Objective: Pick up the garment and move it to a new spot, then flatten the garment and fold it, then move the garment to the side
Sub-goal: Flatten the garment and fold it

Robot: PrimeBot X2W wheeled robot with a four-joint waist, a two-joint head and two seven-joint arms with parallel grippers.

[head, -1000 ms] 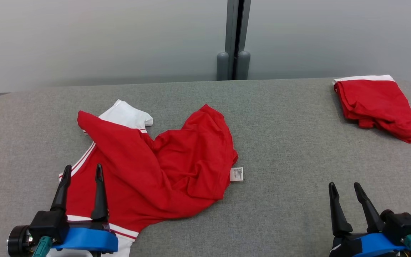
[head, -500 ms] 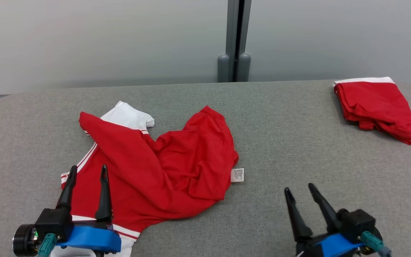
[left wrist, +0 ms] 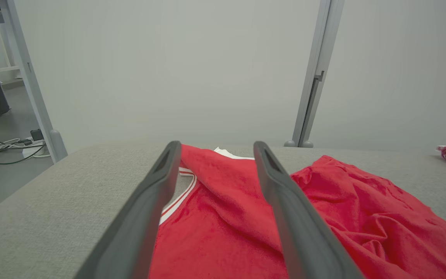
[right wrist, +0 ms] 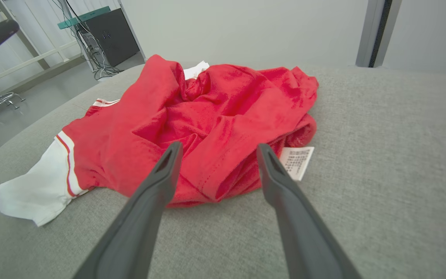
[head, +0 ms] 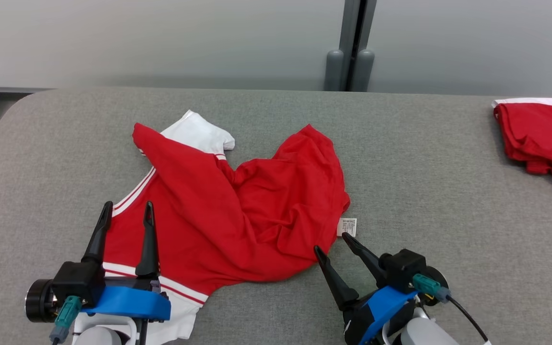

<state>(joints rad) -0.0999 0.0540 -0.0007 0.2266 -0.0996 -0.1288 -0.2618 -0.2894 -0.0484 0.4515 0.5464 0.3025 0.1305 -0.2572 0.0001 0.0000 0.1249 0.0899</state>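
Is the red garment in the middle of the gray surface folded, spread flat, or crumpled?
Crumpled. The red garment lies bunched with deep wrinkles, one flap turned over itself, a white sleeve sticking out behind.

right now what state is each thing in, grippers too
red garment: crumpled, unfolded, lying loose
second red garment: roughly folded, set aside at far right
care label: sticking out at the hem
left gripper: open, empty, over the garment
right gripper: open, empty, tips at the hem
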